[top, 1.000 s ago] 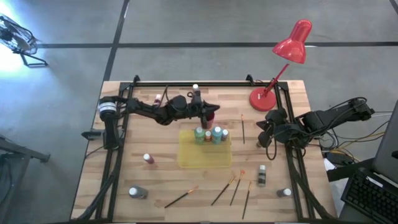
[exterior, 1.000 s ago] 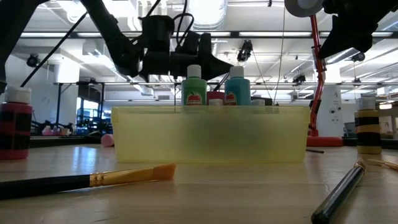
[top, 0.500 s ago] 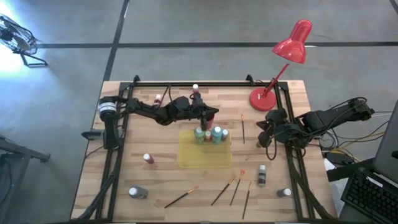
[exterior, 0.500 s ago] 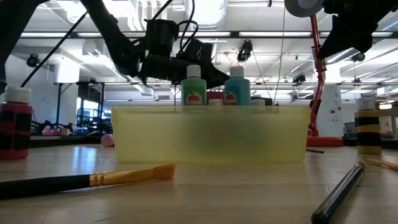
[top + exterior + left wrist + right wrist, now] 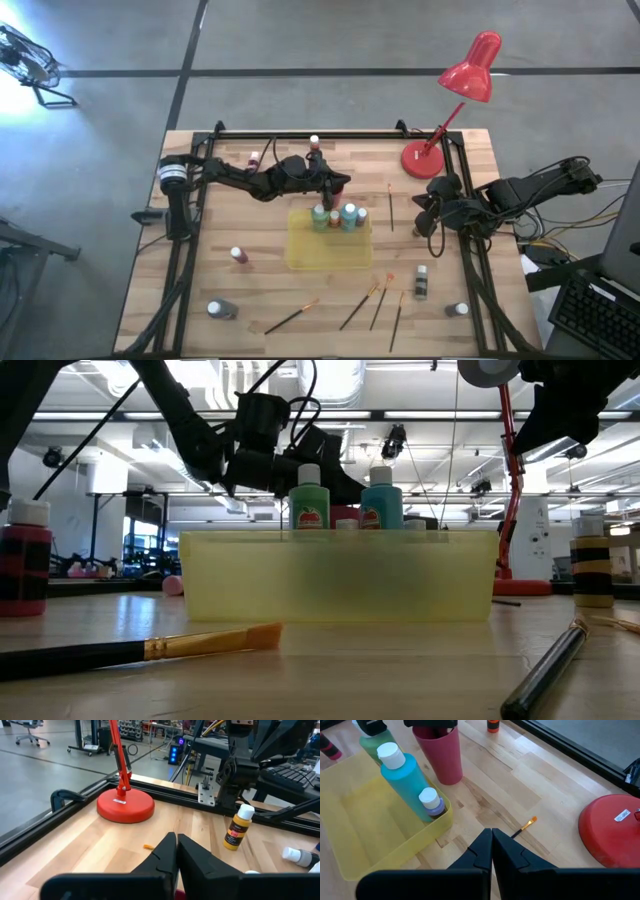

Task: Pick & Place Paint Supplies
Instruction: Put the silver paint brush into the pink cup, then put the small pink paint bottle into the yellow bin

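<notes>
My left gripper [image 5: 343, 182] reaches level from the table's left, its shut fingers [image 5: 176, 845] over the mouth of the magenta cup [image 5: 440, 755]. The cup stands just beyond the far edge of the yellow tray [image 5: 325, 250]. A green bottle [image 5: 310, 500], a light blue bottle [image 5: 402, 770] and a small white-capped bottle [image 5: 431, 802] stand upright in the tray's far end. Loose bottles [image 5: 238, 255] and thin dark brushes [image 5: 362, 305] lie on the table. My right gripper [image 5: 491, 837] waits shut at the table's right, slanting down toward a brush [image 5: 522, 827]. My left gripper's dark tips [image 5: 431, 723] sit right at the magenta cup's rim [image 5: 437, 731], coming from the table's left. I cannot tell whether they touch the rim, or whether anything is between them.
A red desk lamp's base [image 5: 423, 160] stands at the far right. A yellow-and-black bottle [image 5: 421, 282] stands near the right frame rail. More bottles lie near the front corners [image 5: 220, 310], and two stand at the far edge [image 5: 314, 145]. A black frame [image 5: 185, 250] borders the wooden table.
My left gripper has tipped its fingertips down a little toward the magenta cup while staying over the same spot. Nothing else on the table has moved.
</notes>
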You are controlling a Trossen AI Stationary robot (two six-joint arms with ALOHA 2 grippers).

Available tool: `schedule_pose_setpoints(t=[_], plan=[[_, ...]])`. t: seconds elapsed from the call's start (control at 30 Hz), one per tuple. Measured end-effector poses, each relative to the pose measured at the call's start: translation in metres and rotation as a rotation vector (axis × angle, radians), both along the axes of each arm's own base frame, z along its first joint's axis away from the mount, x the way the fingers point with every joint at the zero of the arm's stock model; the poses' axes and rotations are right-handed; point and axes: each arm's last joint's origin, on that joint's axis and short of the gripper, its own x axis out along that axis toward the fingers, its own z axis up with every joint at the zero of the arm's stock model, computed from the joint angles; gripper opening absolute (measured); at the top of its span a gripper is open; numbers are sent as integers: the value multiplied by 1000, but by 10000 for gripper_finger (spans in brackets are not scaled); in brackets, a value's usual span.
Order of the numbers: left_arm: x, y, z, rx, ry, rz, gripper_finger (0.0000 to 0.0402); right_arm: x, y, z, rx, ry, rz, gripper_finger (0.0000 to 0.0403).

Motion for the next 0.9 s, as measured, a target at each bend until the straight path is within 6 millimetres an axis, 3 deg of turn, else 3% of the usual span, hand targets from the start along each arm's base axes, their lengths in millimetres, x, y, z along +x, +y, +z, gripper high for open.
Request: schedule_pose_setpoints(t=[0.47,0.9], plan=[[3,0,6,-11,-21,-13,57,0,0,0,0,0,0,8],[11,1,39,16,-121,-64,60,0,0,0,0,0,0,8]])
